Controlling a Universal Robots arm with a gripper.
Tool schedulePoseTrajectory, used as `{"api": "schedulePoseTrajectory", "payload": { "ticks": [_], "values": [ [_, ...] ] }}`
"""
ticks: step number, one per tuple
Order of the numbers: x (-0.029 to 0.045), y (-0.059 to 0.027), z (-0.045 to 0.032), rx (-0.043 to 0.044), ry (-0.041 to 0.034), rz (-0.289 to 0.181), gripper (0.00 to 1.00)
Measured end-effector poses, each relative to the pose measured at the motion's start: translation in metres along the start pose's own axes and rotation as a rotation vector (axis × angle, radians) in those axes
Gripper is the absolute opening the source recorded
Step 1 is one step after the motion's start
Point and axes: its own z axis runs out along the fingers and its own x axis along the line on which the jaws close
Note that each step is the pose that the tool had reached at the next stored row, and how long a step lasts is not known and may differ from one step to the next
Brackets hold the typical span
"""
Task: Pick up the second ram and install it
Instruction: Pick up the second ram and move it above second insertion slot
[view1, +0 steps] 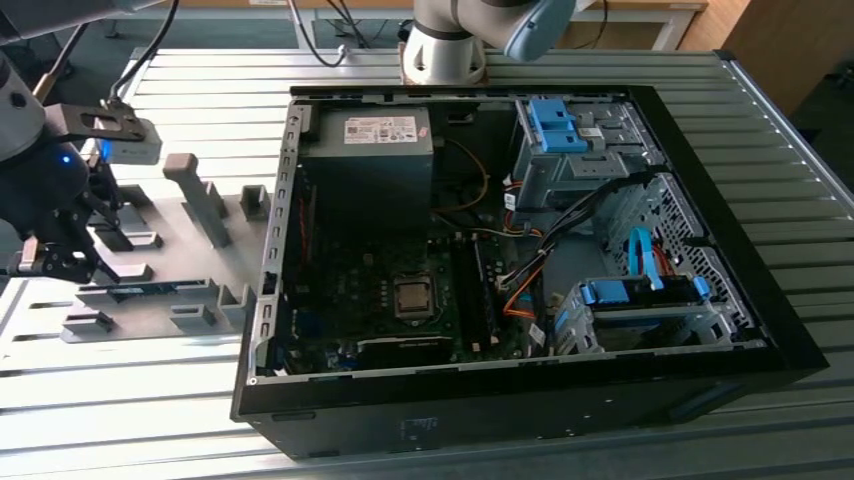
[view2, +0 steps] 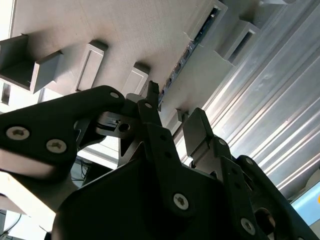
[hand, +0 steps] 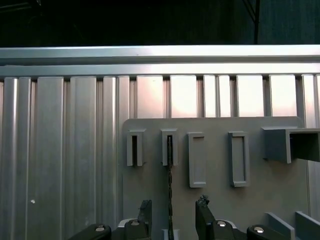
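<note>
Ribbed aluminium table carries all the equipment. An open computer case occupies the centre of the exterior view, with its motherboard facing up. A grey tray lies at 9 o'clock from the case in that view, just beside the case wall.

The gripper hangs over the tray's 9 o'clock end. Its fingers are released and spread apart. In the first wrist view they stand one on each side of the second ram, with a gap showing on both sides.

The second ram stands on edge in the tray and is not yet lifted. It runs from a slotted block toward the gap between the fingers. Its chip side shows in the second wrist view.

Step in hand, as judged: the approach for pick-up. The grasp calls for the fingers to be centred over the board, square to its faces, and low enough to bear on it.

Markings: a white label sits on the power supply at 10 to 11 o'clock inside the case. Its text cannot be made out.
</note>
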Motion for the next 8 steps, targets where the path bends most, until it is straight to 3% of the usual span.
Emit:
{"api": "schedulePoseTrajectory", "payload": {
  "ticks": [8],
  "values": [
    [0.0000, -0.0001, 0.0016, 0.0002, -0.0001, 0.000, 0.47]
  ]
}}
